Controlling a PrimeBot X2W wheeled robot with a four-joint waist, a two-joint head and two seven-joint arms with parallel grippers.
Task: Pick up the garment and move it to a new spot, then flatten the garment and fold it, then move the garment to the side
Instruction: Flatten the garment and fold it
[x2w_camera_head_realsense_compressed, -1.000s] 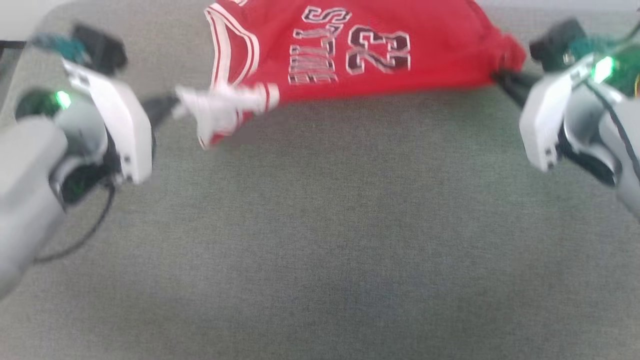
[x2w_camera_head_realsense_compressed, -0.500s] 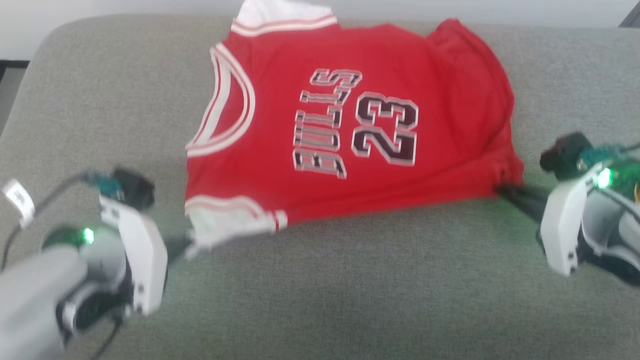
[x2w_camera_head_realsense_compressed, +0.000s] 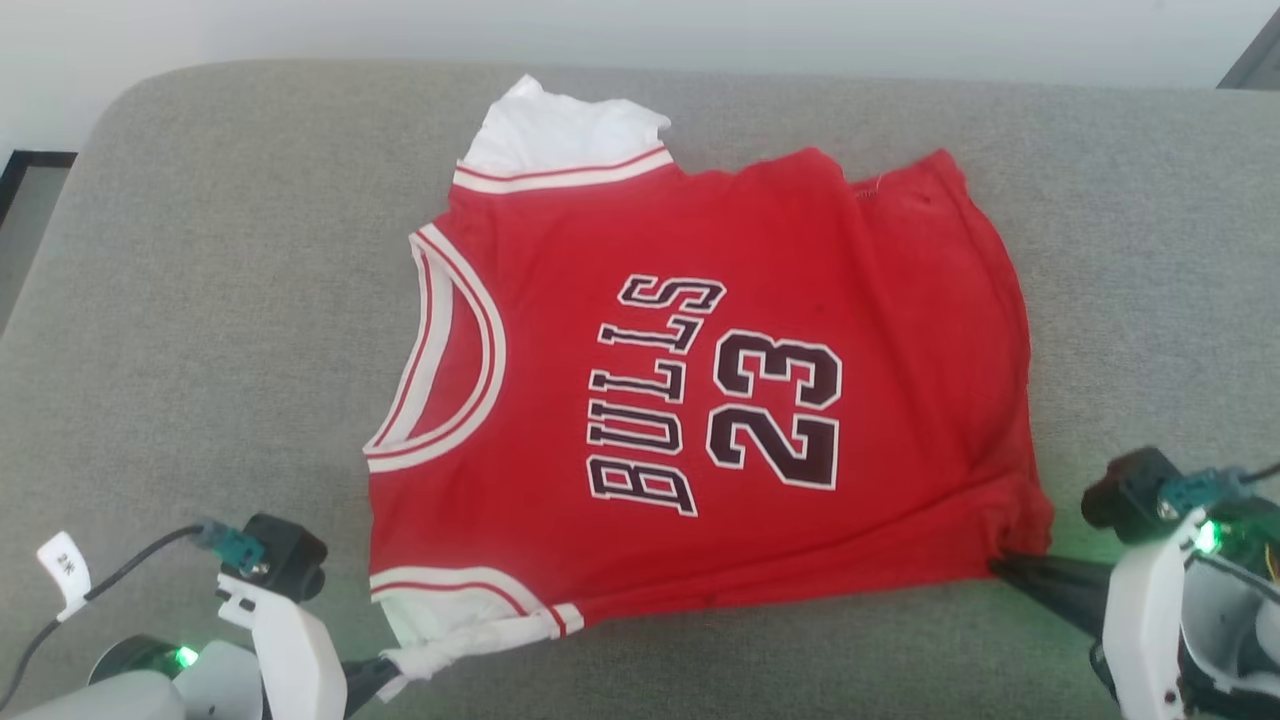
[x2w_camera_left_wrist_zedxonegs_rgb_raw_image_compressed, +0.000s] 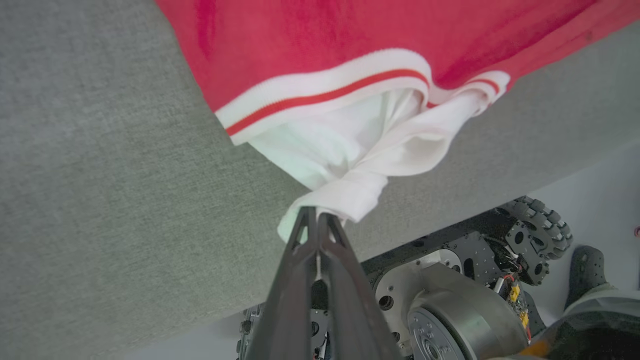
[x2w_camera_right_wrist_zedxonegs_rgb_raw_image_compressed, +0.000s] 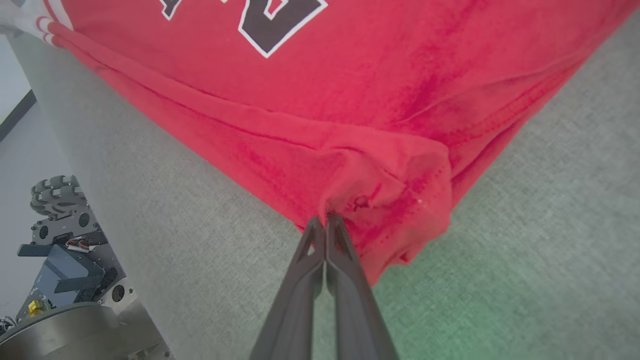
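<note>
Red garment (x2w_camera_head_realsense_compressed: 700, 400) numbered 23 lies spread front-up on the grey fabric worktop (x2w_camera_head_realsense_compressed: 200, 300). Left claw (x2w_camera_left_wrist_zedxonegs_rgb_raw_image_compressed: 316, 216) is pinched tight on its white sleeve (x2w_camera_left_wrist_zedxonegs_rgb_raw_image_compressed: 345, 150); right claw (x2w_camera_right_wrist_zedxonegs_rgb_raw_image_compressed: 325, 220) grips a bunched red hem corner (x2w_camera_right_wrist_zedxonegs_rgb_raw_image_compressed: 395, 195).

The white sleeve (x2w_camera_left_wrist_zedxonegs_rgb_raw_image_compressed: 340, 150) of the garment (x2w_camera_head_realsense_compressed: 700, 400) covers the tips of the left pincer (x2w_camera_left_wrist_zedxonegs_rgb_raw_image_compressed: 317, 216). The red hem corner (x2w_camera_right_wrist_zedxonegs_rgb_raw_image_compressed: 395, 195) covers the tips of the right pincer (x2w_camera_right_wrist_zedxonegs_rgb_raw_image_compressed: 326, 220). Both wrist views cut the garment off at the top edge. The writing on the little white tag (x2w_camera_head_realsense_compressed: 62, 570) is too small to read
</note>
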